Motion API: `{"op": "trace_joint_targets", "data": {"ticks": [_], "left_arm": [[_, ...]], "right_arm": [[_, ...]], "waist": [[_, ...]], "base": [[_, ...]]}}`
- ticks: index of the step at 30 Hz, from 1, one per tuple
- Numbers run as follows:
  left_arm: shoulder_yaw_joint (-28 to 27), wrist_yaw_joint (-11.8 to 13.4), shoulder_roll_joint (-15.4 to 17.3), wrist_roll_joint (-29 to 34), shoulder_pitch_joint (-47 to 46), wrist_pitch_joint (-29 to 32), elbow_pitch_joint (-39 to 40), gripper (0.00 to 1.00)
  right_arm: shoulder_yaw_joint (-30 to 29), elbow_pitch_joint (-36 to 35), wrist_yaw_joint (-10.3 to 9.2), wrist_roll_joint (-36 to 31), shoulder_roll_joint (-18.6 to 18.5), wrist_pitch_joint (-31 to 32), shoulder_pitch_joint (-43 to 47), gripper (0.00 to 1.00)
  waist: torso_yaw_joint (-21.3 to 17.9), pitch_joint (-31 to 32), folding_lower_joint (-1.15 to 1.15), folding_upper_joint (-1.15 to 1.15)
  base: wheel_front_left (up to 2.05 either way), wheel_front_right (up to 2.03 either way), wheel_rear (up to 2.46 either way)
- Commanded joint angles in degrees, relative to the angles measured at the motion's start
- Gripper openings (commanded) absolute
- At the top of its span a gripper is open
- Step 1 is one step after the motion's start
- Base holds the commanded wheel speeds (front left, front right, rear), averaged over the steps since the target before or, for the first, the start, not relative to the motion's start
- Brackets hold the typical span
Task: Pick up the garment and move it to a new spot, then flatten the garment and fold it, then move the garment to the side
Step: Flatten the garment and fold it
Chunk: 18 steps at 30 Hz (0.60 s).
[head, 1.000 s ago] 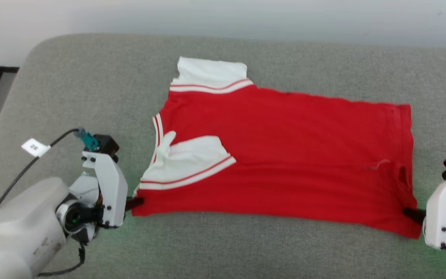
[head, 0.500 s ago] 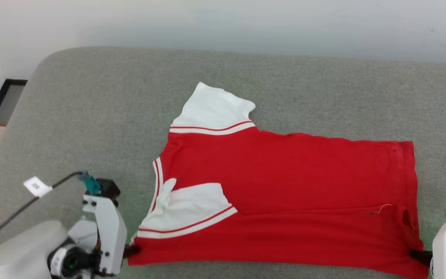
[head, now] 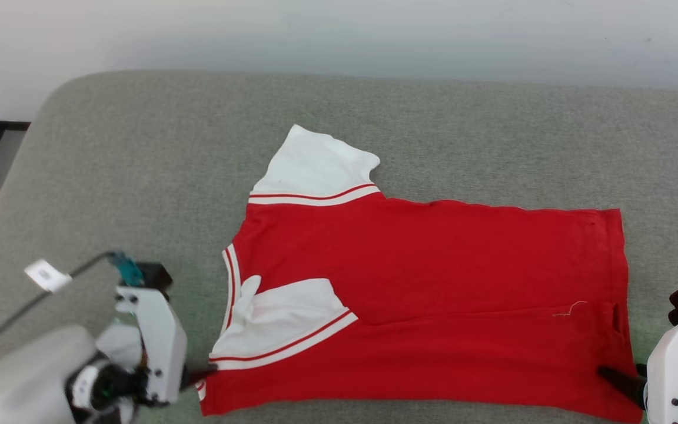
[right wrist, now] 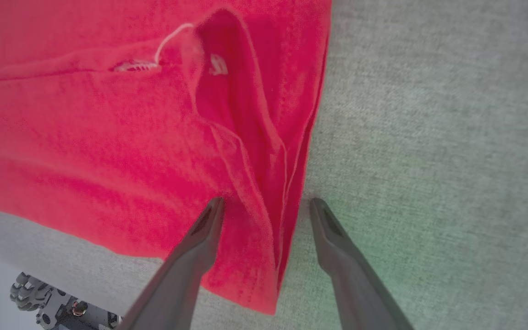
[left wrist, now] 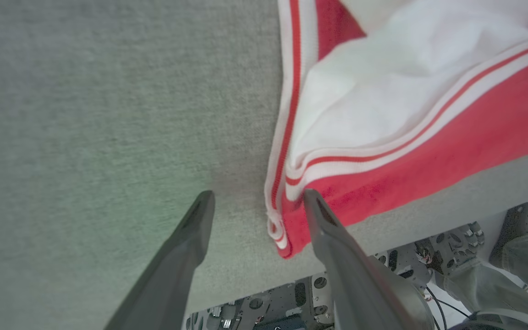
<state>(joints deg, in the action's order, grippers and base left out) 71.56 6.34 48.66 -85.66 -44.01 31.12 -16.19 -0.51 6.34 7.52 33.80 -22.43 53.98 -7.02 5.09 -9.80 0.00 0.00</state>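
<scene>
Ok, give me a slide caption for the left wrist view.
Left gripper, fingers apart, at a corner of the red-and-white garment on the grey padded surface.

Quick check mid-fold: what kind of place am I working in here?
Probably a robot lab or test room: a grey fabric-covered table against a bare white wall, the garment spread on it, and metal machine hardware below its edge.

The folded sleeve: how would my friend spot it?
On the grey table lies a red jersey. Its folded sleeve is the white one lying over the red cloth near the left claw; the other white sleeve sticks out onto the grey.
</scene>
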Motion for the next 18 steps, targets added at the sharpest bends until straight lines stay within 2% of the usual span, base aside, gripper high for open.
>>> {"op": "trace_joint_targets", "data": {"ticks": [1, 6, 12, 15, 18], "left_arm": [[-0.2, 0.3, 0.3, 0.2, -0.7, 0.2, 0.2, 1.0], [-2.1, 1.6, 2.6, 0.8, -4.2, 0.7, 2.4, 1.0], [-4.6, 1.3, 3.0, 3.0, -9.9, -0.2, 3.2, 1.0], [-5.9, 0.2, 2.6, 4.5, -13.1, -1.3, 2.0, 1.0], [-7.0, -1.8, 1.6, 6.6, -16.0, -3.7, -0.3, 1.0]], "right_arm": [[0.0, 0.2, -0.07, -0.2, -0.2, 0.0, -0.3, 1.0], [-0.7, -2.7, -0.07, -0.6, 0.2, -1.3, -0.5, 1.0], [-2.2, -7.9, -0.06, -1.7, 1.7, -4.3, -1.5, 1.0], [-2.0, -11.4, -0.06, -3.2, 2.5, -8.5, -2.8, 1.0], [-1.7, -14.3, -0.06, -5.3, 3.5, -16.0, -4.7, 1.0]], "waist": [[-0.2, 0.0, 0.0, 0.0], [-1.4, -0.2, 0.0, 0.0], [-3.7, -1.6, 0.0, 0.0], [-5.4, -2.9, 0.0, 0.0], [-7.1, -4.4, 0.0, 0.0]], "base": [[0.0, 0.0, 0.0], [0.0, 0.0, 0.0], [0.0, 0.0, 0.0], [0.0, 0.0, 0.0], [0.0, 0.0, 0.0]]}}
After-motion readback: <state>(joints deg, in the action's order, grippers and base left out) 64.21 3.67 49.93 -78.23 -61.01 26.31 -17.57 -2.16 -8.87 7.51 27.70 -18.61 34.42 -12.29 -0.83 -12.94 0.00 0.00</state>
